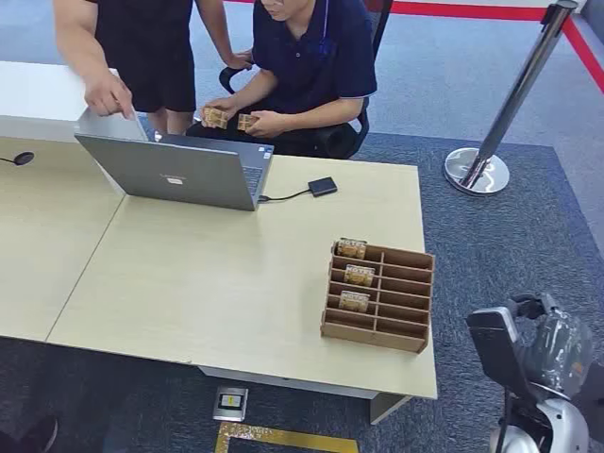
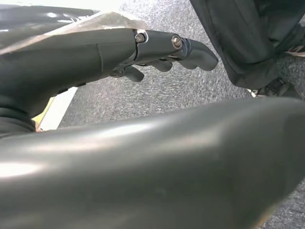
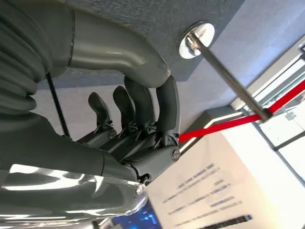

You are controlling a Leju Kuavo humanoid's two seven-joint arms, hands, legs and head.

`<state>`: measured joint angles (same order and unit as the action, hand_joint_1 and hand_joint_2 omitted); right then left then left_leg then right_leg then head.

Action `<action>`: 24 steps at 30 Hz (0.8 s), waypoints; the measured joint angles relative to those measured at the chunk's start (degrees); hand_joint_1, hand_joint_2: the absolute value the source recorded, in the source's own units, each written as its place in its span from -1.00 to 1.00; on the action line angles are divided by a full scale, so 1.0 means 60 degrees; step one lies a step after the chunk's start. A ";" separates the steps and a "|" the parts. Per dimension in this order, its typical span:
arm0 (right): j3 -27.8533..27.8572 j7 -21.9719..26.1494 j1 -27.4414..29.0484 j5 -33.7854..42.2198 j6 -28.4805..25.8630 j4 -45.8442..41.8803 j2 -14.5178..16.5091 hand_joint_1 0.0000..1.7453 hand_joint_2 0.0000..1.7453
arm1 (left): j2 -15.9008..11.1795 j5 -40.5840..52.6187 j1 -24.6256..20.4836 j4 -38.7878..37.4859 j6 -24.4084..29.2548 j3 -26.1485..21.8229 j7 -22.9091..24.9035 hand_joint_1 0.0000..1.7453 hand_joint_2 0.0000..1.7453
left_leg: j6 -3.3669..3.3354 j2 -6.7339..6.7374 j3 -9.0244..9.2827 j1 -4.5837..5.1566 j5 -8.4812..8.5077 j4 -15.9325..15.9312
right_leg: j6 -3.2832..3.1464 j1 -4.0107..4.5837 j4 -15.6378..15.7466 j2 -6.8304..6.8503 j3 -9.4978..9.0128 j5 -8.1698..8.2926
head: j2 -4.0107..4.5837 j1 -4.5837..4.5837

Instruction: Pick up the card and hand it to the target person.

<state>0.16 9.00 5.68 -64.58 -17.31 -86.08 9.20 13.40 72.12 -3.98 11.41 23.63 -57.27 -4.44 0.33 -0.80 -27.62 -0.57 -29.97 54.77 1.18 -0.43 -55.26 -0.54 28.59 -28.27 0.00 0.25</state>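
Reaching for a card is the step I judge to be in hand: three cards (image 1: 354, 275) stand in the left column of a brown slotted rack (image 1: 399, 326) near the worktop's (image 1: 213, 283) right front corner, with the top one at the back, one in the middle and one nearest me. My right hand (image 3: 144, 129) hangs off to the side of the worktop, low and right of the rack; its fingers (image 3: 167, 109) are curled in toward the thumb with nothing between them, the floor and a barrier post (image 3: 230, 78) beyond. My left hand (image 2: 158, 52) hangs over grey carpet, fingers (image 2: 198, 52) stretched out, loosely apart and holding nothing.

I would lift the right arm over the rack, spread the fingers first, then come down on the nearest card and pinch its upper edge, drawing it straight up so the dividers do not catch it. The seated person (image 1: 313, 57) across the worktop, already holding cards, looks like the one to receive it; the laptop (image 1: 178, 170) and its cable lie on or right beside that path.
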 joint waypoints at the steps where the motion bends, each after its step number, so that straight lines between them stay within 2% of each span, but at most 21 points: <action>1: -0.0121 -0.0073 0.0000 -0.0089 0.0021 -0.0042 -0.0012 0.44 1.00 | 0.0000 0.0015 -0.0001 0.0000 0.0000 0.0000 0.0000 -1.00 -1.00 | 0.0000 0.0000 0.0000 0.0000 0.0000 0.0000 | 0.0000 0.0000 0.0000 0.0000 0.0000 0.0000 | 0.0000 0.0001; 2: -0.0248 -0.0145 0.0000 -0.0184 0.0044 -0.0084 -0.0025 0.42 1.00 | 0.0000 0.0027 -0.0002 -0.0001 0.0000 0.0000 0.0001 -1.00 -1.00 | 0.0000 0.0000 0.0000 0.0000 0.0000 0.0000 | 0.0000 0.0000 0.0000 0.0000 0.0000 0.0000 | 0.0000 0.0001; 6: -0.1211 -0.0705 -0.0010 -0.0892 0.0274 -0.0337 -0.0154 0.15 1.00 | 0.0001 0.0131 -0.0008 -0.0005 -0.0001 0.0000 0.0059 -1.00 -1.00 | 0.0000 0.0000 0.0000 0.0000 0.0000 0.0000 | 0.0000 0.0001 0.0000 0.0000 0.0001 0.0000 | 0.0000 -0.0001; 11: -0.1809 -0.1022 -0.0052 -0.1178 0.0466 -0.0388 -0.0243 0.18 1.00 | 0.0017 0.0201 -0.0004 -0.0013 -0.0001 0.0001 0.0108 -1.00 -1.00 | 0.0000 -0.0001 -0.0004 0.0000 0.0000 0.0000 | 0.0000 0.0000 0.0000 0.0000 0.0001 0.0000 | 0.0000 -0.0001; 15: -0.2383 -0.1320 -0.0165 -0.1282 0.0724 -0.0325 -0.0399 0.07 1.00 | 0.0018 0.0295 -0.0027 -0.0015 -0.0011 0.0008 0.0128 -1.00 -1.00 | 0.0000 0.0000 -0.0003 0.0000 0.0000 0.0000 | 0.0000 0.0000 0.0001 0.0000 0.0002 0.0000 | 0.0000 0.0000; 24: -0.3321 -0.1527 -0.0574 -0.1046 0.0834 0.0352 -0.0687 0.04 1.00 | 0.0018 0.0332 -0.0033 -0.0019 -0.0008 0.0012 0.0142 -1.00 -1.00 | 0.0000 0.0000 -0.0004 0.0000 0.0000 0.0000 | 0.0000 0.0001 0.0000 0.0000 0.0002 0.0000 | 0.0000 0.0000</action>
<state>-19.77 -0.16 2.24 -70.86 -12.31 -83.96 5.08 13.51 74.11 -4.18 11.29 23.58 -57.19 -3.58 0.33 -0.80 -27.64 -0.57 -29.97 54.77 1.18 -0.42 -55.26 -0.54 28.60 -28.27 0.00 0.25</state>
